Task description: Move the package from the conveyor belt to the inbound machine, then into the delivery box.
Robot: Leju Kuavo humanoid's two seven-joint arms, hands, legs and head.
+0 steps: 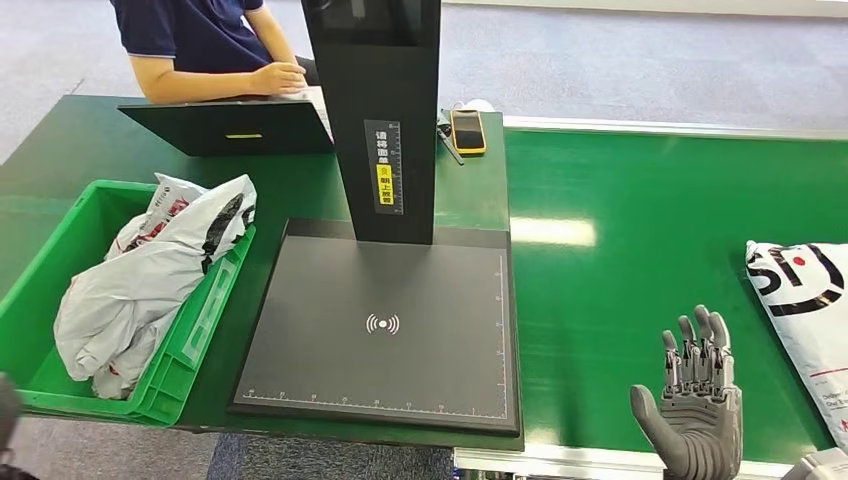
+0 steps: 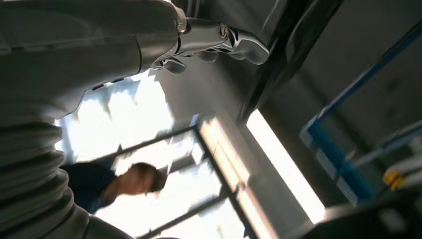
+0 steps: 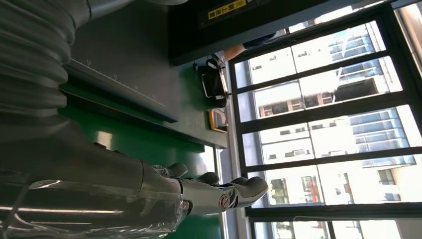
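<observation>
Green plastic delivery box (image 1: 40,372), far left, contains crumpled grey-white poly bags (image 1: 140,290). Black flat inbound machine platform (image 1: 385,330) sits centre. Right hand (image 1: 692,405) hovers over the green conveyor belt (image 1: 620,300), fingers spread, empty. White printed package (image 1: 808,300) lies on the belt, far right. Left hand (image 2: 219,42): raised, open, empty.

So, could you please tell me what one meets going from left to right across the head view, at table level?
Green delivery box holding grey packages → black inbound machine platform → green conveyor belt → right hand, fingers spread and holding nothing → white package at the right edge.
</observation>
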